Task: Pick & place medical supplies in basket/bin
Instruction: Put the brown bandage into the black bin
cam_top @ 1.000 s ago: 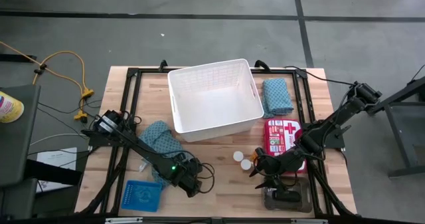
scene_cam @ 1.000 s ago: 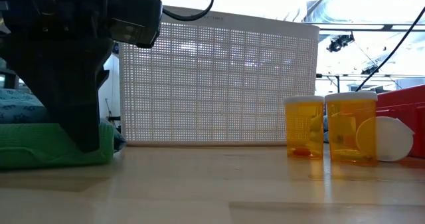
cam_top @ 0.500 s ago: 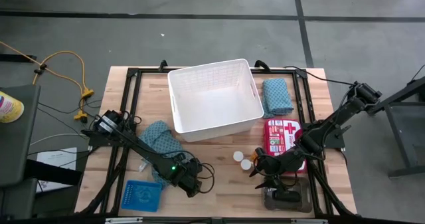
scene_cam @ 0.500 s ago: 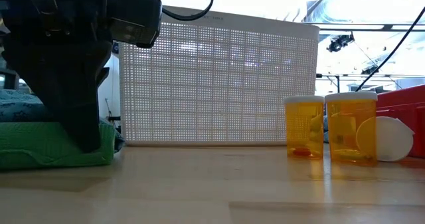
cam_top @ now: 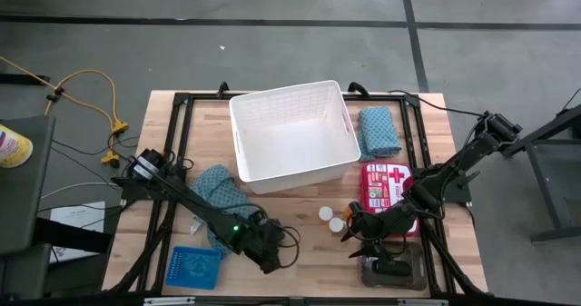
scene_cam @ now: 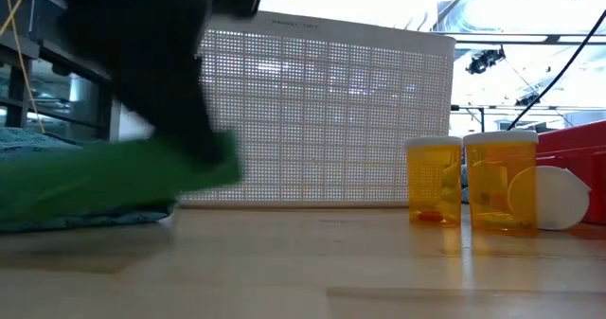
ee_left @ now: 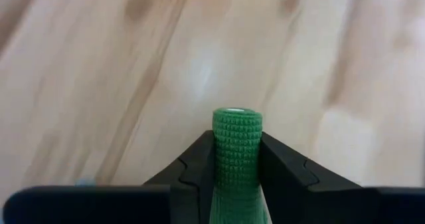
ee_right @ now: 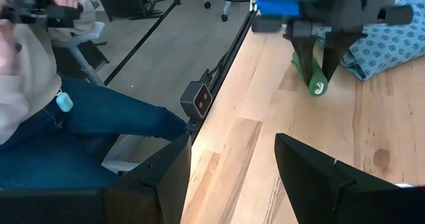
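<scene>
My left gripper (ee_left: 236, 141) is shut on a green bandage roll (ee_left: 234, 157) near the table's front, just right of a teal cloth (cam_top: 218, 192). The right wrist view shows this gripper with the roll (ee_right: 317, 84) too. In the low view the roll (scene_cam: 142, 172) is a green blur above the wood. My right gripper (cam_top: 363, 238) hangs open beside two orange pill bottles (scene_cam: 434, 182) (scene_cam: 499, 182) with nothing between its fingers. The white basket (cam_top: 292, 133) stands at the far middle, and a second teal cloth (cam_top: 379, 131) lies to its right. My left gripper pinches the green roll by its two sides (ee_left: 232, 164) between its two fingers. The fingers slant down and lie along the roll. The roll's round end (ee_left: 236, 117) sticks out past the fingertips. It is tilted and raised off the wood (ee_right: 317, 84).
A red first-aid kit (cam_top: 388, 186) lies right of the bottles, with a grey tray (cam_top: 392, 271) at the front right. A blue mesh tray (cam_top: 195, 268) sits at the front left. A seated person (ee_right: 60, 104) is beyond the table's edge. Bare wood lies at the front middle.
My left gripper has risen, tipped and shifted a little toward the table's right edge. The green roll, which lay flat on the wood beside the teal cloth, has come up with it and now sits tilted in the fingers.
</scene>
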Controlling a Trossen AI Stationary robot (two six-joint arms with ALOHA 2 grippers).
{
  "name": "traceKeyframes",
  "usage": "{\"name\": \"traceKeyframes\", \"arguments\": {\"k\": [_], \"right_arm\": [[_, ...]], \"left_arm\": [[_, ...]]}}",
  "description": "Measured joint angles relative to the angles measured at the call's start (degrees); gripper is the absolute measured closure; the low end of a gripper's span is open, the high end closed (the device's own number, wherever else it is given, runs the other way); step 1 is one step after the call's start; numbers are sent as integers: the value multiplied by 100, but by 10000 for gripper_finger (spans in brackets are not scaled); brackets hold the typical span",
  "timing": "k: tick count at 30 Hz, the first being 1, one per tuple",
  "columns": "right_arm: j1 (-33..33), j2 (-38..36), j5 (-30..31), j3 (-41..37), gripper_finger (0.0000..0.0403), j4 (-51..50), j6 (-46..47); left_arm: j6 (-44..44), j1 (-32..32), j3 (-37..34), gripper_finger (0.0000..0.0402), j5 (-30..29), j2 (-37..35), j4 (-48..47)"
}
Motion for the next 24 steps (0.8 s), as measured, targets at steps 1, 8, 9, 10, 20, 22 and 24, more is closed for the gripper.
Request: {"name": "traceKeyframes", "arguments": {"k": [1,8,9,10,20,22,24], "right_arm": [[0,0,-2,0,197,2,-2],[0,0,0,0,197,0,-2],[-2,0,0,0,197,0,-2],[0,0,3,0,197,0,0],[0,0,20,0,197,2,-2],[-2,0,22,0,197,2,-1],[-2,0,22,0,197,2,-2]], "left_arm": [[109,0,2,307,-106,-47,181],[1275,0,4,308,-734,-151,1816],[1515,2,4,308,-781,-151,2132],[1753,6,4,308,-814,-151,2470],[3085,288,4,308,-867,-158,4418],[3288,324,4,308,-864,-158,4702],[3556,342,4,308,-865,-158,5011]]}}
